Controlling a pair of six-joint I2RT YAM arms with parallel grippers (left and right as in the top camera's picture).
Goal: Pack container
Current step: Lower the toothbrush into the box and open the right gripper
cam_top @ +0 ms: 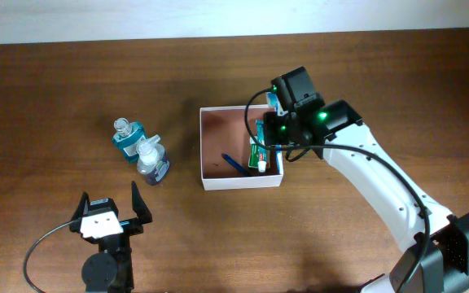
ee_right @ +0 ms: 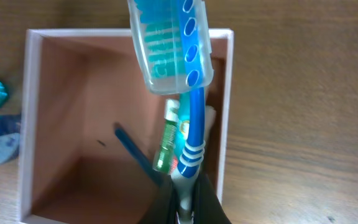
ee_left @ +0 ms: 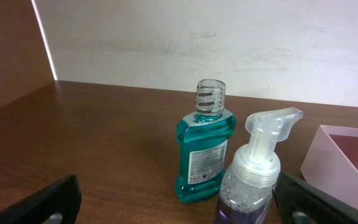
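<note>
The container point(cam_top: 243, 182) is a white square box with a reddish-brown inside, at mid-table; it also shows in the right wrist view point(ee_right: 23, 124) and at the right edge of the left wrist view point(ee_left: 340, 155). My right gripper point(cam_top: 282, 146) point(ee_right: 182, 202) is shut on a blue-and-white toothbrush point(ee_right: 191, 124) with a clear cap on its head point(cam_top: 274, 101). It holds it over the container's right side. A green tube point(cam_top: 259, 150) point(ee_right: 165, 146) and a blue stick point(cam_top: 234, 163) lie inside. My left gripper point(cam_top: 112, 210) point(ee_left: 182, 214) is open and empty, near the front edge.
A teal mouthwash bottle point(cam_top: 126, 138) point(ee_left: 204, 155) and a purple foam pump bottle point(cam_top: 152, 163) point(ee_left: 250, 186) stand side by side left of the container, just ahead of my left gripper. A white wall runs behind the brown wooden table.
</note>
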